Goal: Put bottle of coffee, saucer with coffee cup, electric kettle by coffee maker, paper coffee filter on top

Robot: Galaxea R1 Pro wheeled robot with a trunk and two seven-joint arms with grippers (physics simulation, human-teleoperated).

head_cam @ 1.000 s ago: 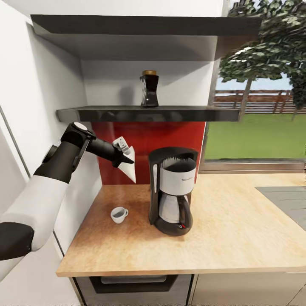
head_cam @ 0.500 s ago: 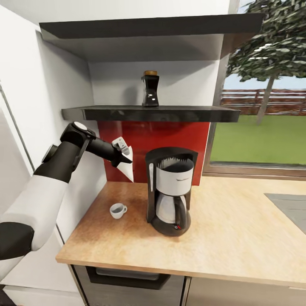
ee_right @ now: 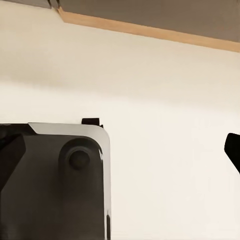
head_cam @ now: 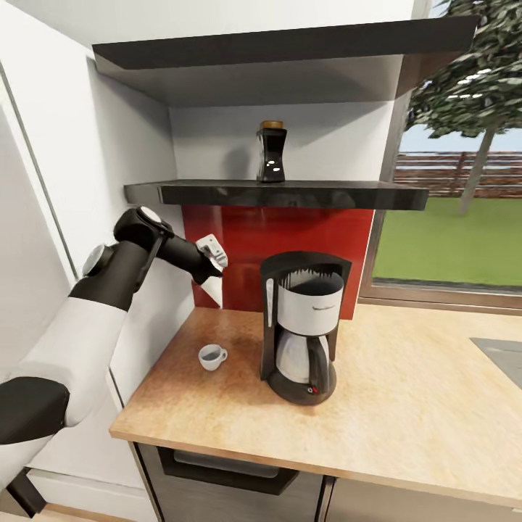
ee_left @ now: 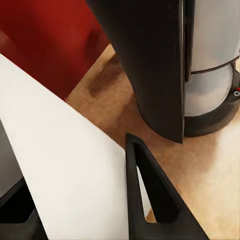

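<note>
Paper coffee filter (head_cam: pixel 214 288) hung pinched in the left gripper (head_cam: pixel 214 262), raised left of the coffee maker (head_cam: pixel 303 326); coffee cup (head_cam: pixel 211 357) sat below on the kitchen countertop (head_cam: pixel 406 428).

White-and-black left arm (head_cam: pixel 109 290), grey joints

Kitchen countertop (head_cam: pixel 406 428): light wood-grain top w/ dark cabinet fronts under; carries coffee maker (head_cam: pixel 303 326), black w/ silver band, upright, below and to the right of the left gripper (head_cam: pixel 214 255), and coffee cup (head_cam: pixel 211 356), white, upright, almost straight below that gripper, just left of the machine, not touching it. Kitchen shelf (head_cam: pixel 275 193): black glossy slab above gripper level; carries bottle of coffee (head_cam: pixel 272 152), upright, up and to the right of the gripper. In left wrist view, worktop and the machine's base sit close beyond the fingers (ee_left: pixel 150 190).
</note>
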